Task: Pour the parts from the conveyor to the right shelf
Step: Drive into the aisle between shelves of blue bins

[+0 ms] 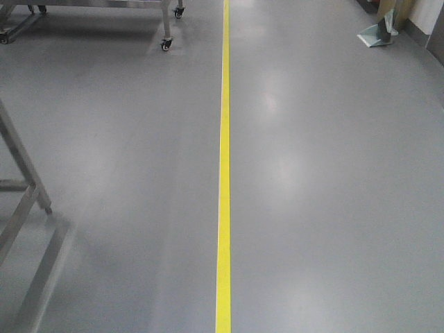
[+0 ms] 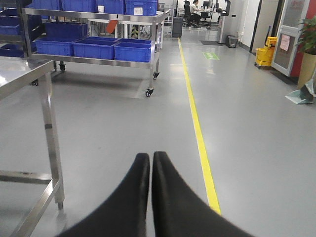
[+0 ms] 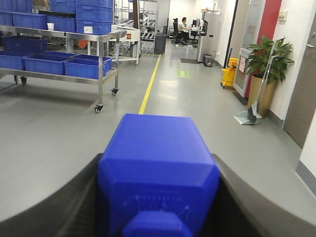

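Floor: glossy grey point(image 1: 333, 173), yellow line point(image 1: 223, 208) runs bottom to top at centre of front view; open aisle, no bench under the arms
Left claw point(image 2: 150, 165): lower centre of left wrist view, black fingers pressed together, nothing between them; prob. parked closed since it carries no load
Right claw point(image 3: 158, 212): pinching the part point(image 3: 158, 153), dark fingers point(image 3: 54, 197) hug both flanks, lower centre of right wrist view
Part: bright-blue block, stud face toward cam at bottom edge; held clear of floor, so likely in transit w/ base
Conveyor: not in any view
Right shelf: no roller lanes seen; cannot tell if it is near
Trolley point(image 3: 74, 34): steel, on castors, upper left of right wrist view, blue tubs point(image 3: 84, 65) on lower deck; same kind upper left in left wrist view
Steel frame point(image 2: 49, 123): left edge, close to base
Step (judged): carry phase, drop-off not yet reached
Risk: one pinch grip only, block could slip if base jolts
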